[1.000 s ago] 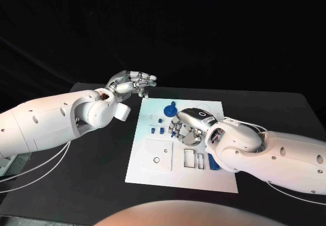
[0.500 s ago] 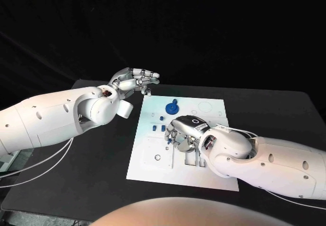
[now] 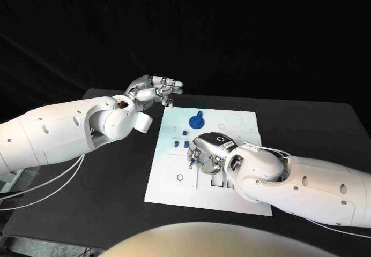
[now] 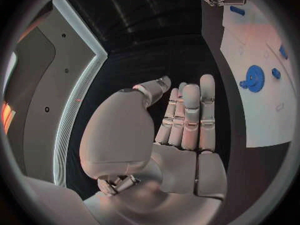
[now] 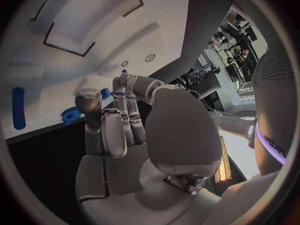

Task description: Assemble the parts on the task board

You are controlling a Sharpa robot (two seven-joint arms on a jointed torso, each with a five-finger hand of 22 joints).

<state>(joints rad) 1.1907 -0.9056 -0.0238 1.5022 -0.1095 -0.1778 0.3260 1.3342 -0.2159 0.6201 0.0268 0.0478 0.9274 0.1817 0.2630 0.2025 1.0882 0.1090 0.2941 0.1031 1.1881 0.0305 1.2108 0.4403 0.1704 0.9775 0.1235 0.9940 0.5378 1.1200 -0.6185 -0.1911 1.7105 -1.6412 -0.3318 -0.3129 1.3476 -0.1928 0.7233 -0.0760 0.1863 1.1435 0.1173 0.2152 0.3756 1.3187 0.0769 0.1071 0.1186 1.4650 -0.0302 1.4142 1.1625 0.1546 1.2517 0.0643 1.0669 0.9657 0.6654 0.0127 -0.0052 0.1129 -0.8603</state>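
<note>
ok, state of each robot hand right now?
Left robot hand: open, holds nothing, off the task board.
Right robot hand: over the board, cannot tell.

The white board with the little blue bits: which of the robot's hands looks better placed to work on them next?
Probably the right hand: it hangs directly over the task board, fingers down among the small blue parts. The left hand is raised beyond the board's far left corner, over bare table, holding nothing.

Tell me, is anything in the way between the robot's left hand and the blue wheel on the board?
Nothing visible is. The left hand hovers off the board's far left corner, holding nothing, and only bare table and bare white board lie between it and the wheel.
</note>
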